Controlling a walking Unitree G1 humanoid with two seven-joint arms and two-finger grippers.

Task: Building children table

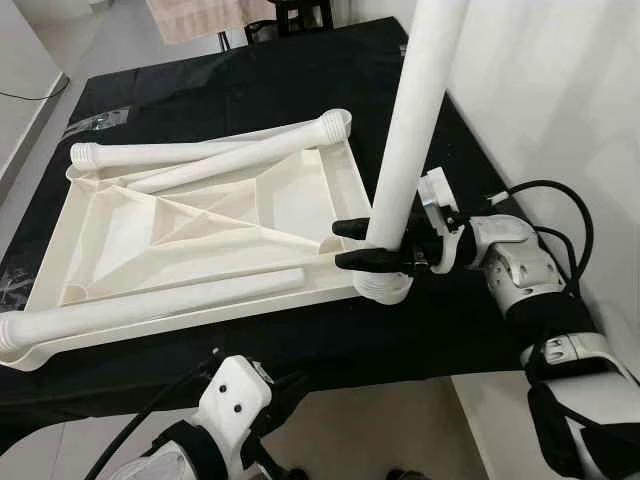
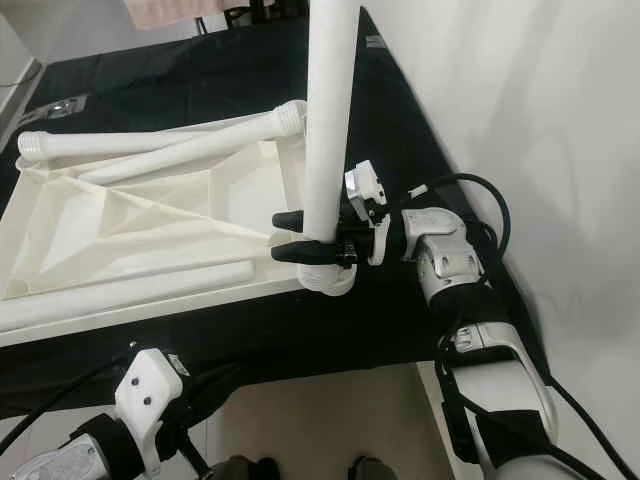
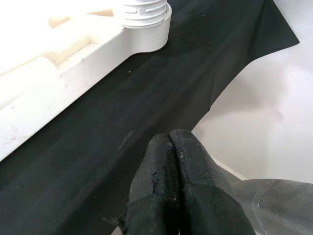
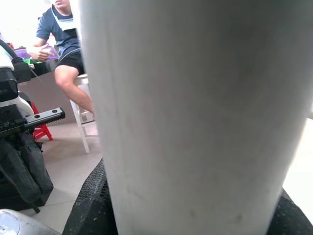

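A white plastic tabletop [image 1: 200, 215] lies upside down on a black cloth. One white leg [image 1: 415, 120] stands upright in the near right corner socket [image 1: 385, 288]. My right gripper [image 1: 352, 244] is shut on that leg just above the socket, one finger on each side. In the right wrist view the leg [image 4: 195, 112] stands right in front of the camera. Three more legs lie loose on the tabletop: two at the far side [image 1: 210, 152] and one along the near edge [image 1: 150, 305]. My left gripper [image 3: 171, 161] is shut and holds nothing, low at the cloth's near edge.
The black cloth [image 1: 250, 80] covers the table and hangs over its near edge. A white wall [image 1: 560, 90] runs close along the right side. A person [image 4: 61, 39] sits on a white stool across the room. Plastic wrapping [image 1: 95, 122] lies at the far left.
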